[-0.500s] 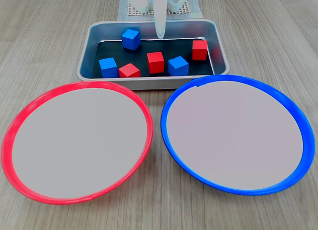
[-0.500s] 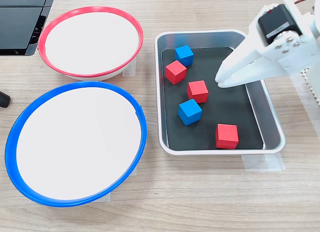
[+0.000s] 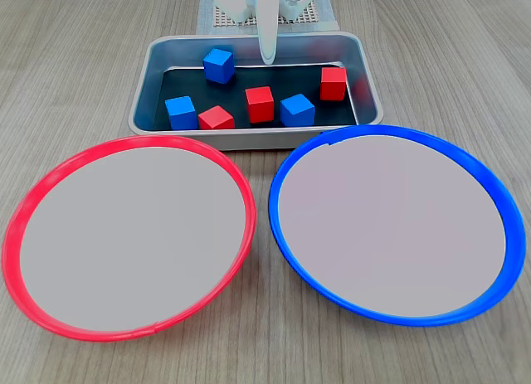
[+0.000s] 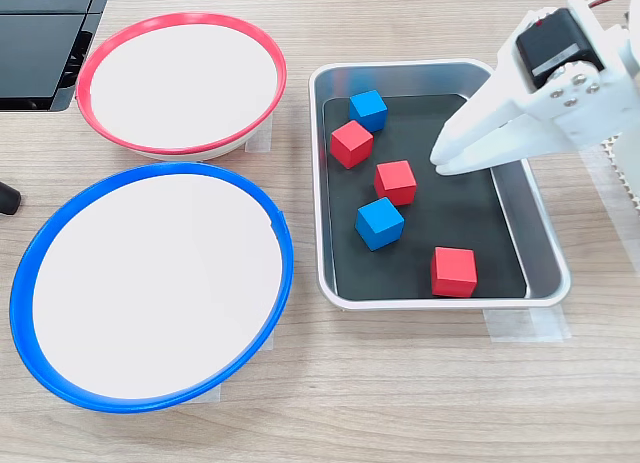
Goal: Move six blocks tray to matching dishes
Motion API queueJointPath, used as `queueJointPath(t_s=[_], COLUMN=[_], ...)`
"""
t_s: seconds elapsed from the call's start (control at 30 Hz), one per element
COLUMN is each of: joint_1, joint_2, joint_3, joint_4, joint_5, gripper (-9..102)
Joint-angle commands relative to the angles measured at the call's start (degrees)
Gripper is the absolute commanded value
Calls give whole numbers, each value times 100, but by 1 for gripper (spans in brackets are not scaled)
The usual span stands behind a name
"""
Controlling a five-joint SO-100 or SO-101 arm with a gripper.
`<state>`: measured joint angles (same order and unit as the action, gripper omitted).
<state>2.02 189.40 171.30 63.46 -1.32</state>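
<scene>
Pale wood-grain desk [image 3: 465, 77] carries all the things in both fixed views. Grey tray [image 3: 158, 65] sits at upper centre of a fixed view, and at centre right [image 4: 545, 248] of the other. Six cubes lie on its dark bottom: a blue block [image 3: 218, 65] at upper left, a blue block [image 3: 180, 112] at lower left touching or just beside a red block [image 3: 216, 118], a red block [image 3: 260, 104] in the middle, a blue block [image 3: 297, 110] just right of it, and a red block [image 3: 333, 83] at far right. In the other fixed view five of them show: blue [image 4: 368, 109], red [image 4: 351, 143], red [image 4: 395, 182], blue [image 4: 379, 223] and red [image 4: 453, 271].

Red-rimmed dish [image 3: 33, 201] fills the lower left and the blue-rimmed dish [image 3: 498, 193] the lower right, both with bare pale faces; they appear at upper left [image 4: 270, 83] and lower left [image 4: 283, 243] in the other fixed view.

White claw [image 4: 439, 163] enters from the upper right and hangs over the tray's right half, its fingers nearly together at the tips and gripping nothing. From the front it appears as a narrow white blade [image 3: 267, 59] pointing down into the tray. A white perforated mat [image 3: 217, 19] lies behind the tray.
</scene>
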Motion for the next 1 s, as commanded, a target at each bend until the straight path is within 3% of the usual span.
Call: queueJointPath(t_s=[0.0,0.3,0.43,0.57,0.67,0.73,0.87,0.97], joint_1=[9,-9,-290,0,976,1310,1925,2285], joint_2=[132,132,-62,-1459,-3401,-4219,-5326,-5704], joint_3=[-18,-18,-123,-1441,-3445,-4210,-4896,-4746], joint_4=[9,9,-176,712,2065,2487,2813,2435], joint_5=[0,-35,-527,-2856,-5238,-6135,-7708,-8719], gripper=[0,0,0,0,0,0,9,18])
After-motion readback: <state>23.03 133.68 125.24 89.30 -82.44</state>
